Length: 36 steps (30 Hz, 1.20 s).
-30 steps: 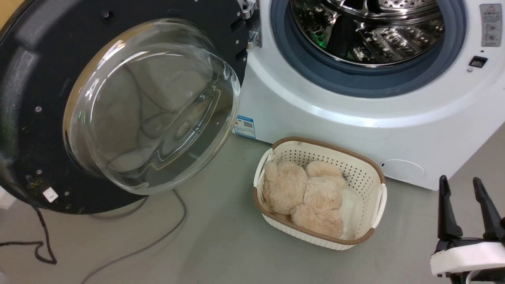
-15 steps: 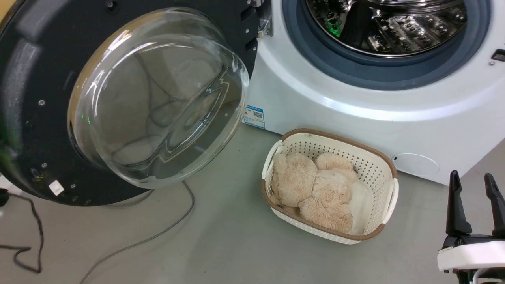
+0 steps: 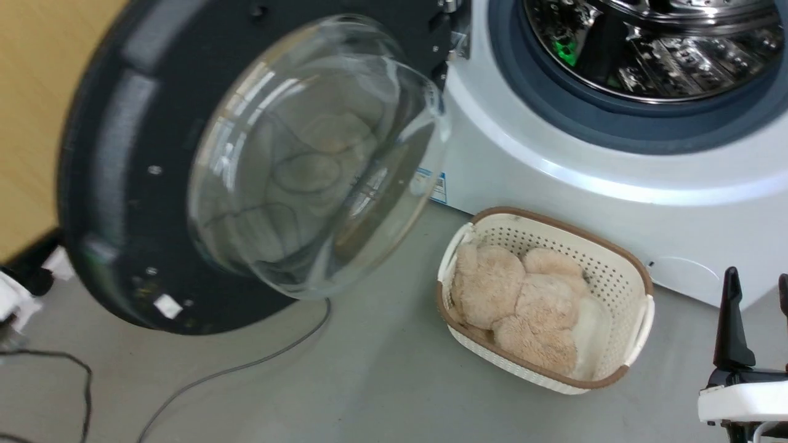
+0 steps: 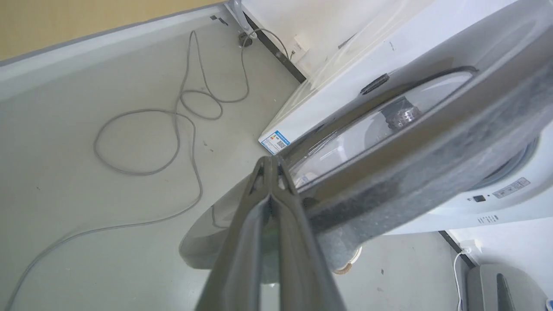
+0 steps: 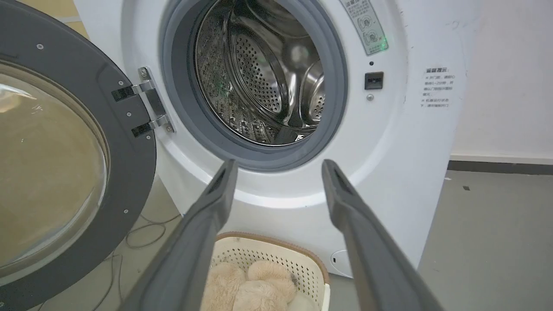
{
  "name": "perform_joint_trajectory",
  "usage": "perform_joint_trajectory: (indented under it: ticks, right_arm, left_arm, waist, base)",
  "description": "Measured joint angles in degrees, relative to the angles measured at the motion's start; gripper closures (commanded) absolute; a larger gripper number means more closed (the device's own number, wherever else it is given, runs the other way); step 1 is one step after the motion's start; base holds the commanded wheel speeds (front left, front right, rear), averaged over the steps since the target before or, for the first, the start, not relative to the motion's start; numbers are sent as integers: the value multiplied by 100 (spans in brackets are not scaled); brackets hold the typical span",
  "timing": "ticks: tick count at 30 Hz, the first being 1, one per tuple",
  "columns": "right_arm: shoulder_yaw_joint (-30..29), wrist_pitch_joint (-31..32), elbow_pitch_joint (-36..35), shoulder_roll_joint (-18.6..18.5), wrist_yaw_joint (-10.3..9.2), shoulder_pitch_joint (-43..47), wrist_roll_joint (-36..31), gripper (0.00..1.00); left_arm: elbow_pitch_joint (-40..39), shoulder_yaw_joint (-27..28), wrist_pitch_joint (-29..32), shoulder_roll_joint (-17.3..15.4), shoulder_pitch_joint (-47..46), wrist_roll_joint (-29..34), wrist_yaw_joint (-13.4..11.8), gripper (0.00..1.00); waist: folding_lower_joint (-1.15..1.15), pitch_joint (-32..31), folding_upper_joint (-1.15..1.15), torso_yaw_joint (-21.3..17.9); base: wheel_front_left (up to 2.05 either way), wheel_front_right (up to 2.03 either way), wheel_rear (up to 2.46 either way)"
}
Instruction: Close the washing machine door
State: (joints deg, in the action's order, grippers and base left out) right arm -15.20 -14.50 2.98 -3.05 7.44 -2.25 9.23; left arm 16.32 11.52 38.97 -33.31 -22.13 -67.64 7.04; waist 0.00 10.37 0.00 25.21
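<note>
Cream basket (image 3: 606, 277) holding beige plush (image 3: 523, 301); grey cable (image 3: 234, 370) on floor (image 3: 381, 381).

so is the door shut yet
Open. The door stands wide, angled away from the machine, and the drum is exposed.

Door swung out left of the machine, basket on the floor in front.

The washing machine door (image 3: 111, 154) stands open on its hinge (image 5: 147, 106) at the left side of the washing machine (image 3: 554, 184), and the drum (image 3: 646, 55) sits to the door's right, inside the machine's front. On the floor (image 3: 381, 381), just before the machine and right of the door, sits a basket (image 3: 615, 274) with a plush toy (image 3: 517, 295) in it. A cable (image 3: 271, 357) runs over the floor under and before the door. The right gripper (image 3: 757, 274) is at the near right, apart from the basket. The left gripper (image 4: 270, 160) is just beside the door's outer rim.
</note>
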Motion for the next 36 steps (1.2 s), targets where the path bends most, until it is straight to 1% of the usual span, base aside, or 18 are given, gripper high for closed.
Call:
perform_joint_trajectory:
  ticks: [6,8,13,20,23,25,30,33,36]
  right_arm:
    - [-43,-24,9,2,0,21,34,0]
    - [-48,-24,10,2,0,43,33,0]
    - [-42,-24,25,4,0,55,33,0]
    - [-40,-24,60,5,0,58,34,0]
    - [5,-24,77,5,0,59,34,0]
    - [32,-24,93,8,0,58,34,0]
    - [92,-23,104,9,0,43,32,0]
    - [113,-24,104,10,0,32,25,0]
    - [135,-24,113,10,0,29,15,0]
  left_arm:
    - [-666,-517,101,-86,593,-444,19,100]
    - [-957,-754,68,-114,726,-469,18,100]
    - [-1757,-1352,-5,-29,996,-677,20,100]
    - [-2650,-1892,-123,-27,1385,-929,19,100]
    - [-2940,-2161,-132,26,1467,-1050,18,100]
    - [-3056,-2359,-149,89,1476,-1077,19,100]
    - [-3125,-2976,-254,441,1365,-1163,19,100]
    - [-3037,-3386,-333,673,1185,-1165,19,100]
    - [-2861,-3731,-477,833,1048,-1157,19,100]
  waist:
    - [0,-95,0,137]
    - [0,-110,0,177]
    - [0,-153,0,238]
    - [0,-190,0,154]
    - [0,-194,0,68]
    - [0,-190,0,-6]
    - [0,-170,0,-267]
    - [0,-157,0,-473]
    - [0,-154,0,-721]
  base:
    - [0,0,0]
    - [0,0,0]
    - [0,0,0]
    - [0,0,0]
    - [0,0,0]
    - [0,0,0]
    - [0,0,0]
    - [0,0,0]
    - [0,0,0]
